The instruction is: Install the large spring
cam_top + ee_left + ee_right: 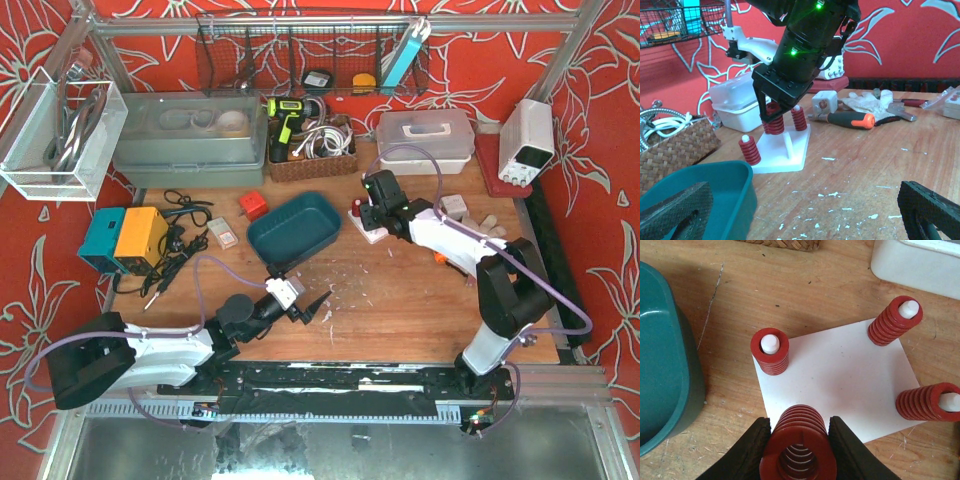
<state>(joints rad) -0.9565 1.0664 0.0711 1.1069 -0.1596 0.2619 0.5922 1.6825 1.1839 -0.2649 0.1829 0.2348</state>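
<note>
My right gripper [798, 432] is shut on the large red spring [799, 442], which I hold upright low over the near corner of the white base plate [840, 375]. Three smaller red springs [770, 352] sit on white pegs at the plate's other corners. In the left wrist view the large spring [774, 120] hangs by the plate [785, 157], just behind a bare white peg [788, 144]. I cannot tell whether it is on that peg. My left gripper [805, 220] is open and empty, low over the table near the front [310, 310].
A teal bin [295, 228] stands left of the plate. An orange-handled screwdriver [850, 120] and gloves [867, 102] lie to the plate's right. A wicker basket [310, 160] and a white lidded box [425, 140] stand behind it. A blue-and-orange box [125, 238] is at the left.
</note>
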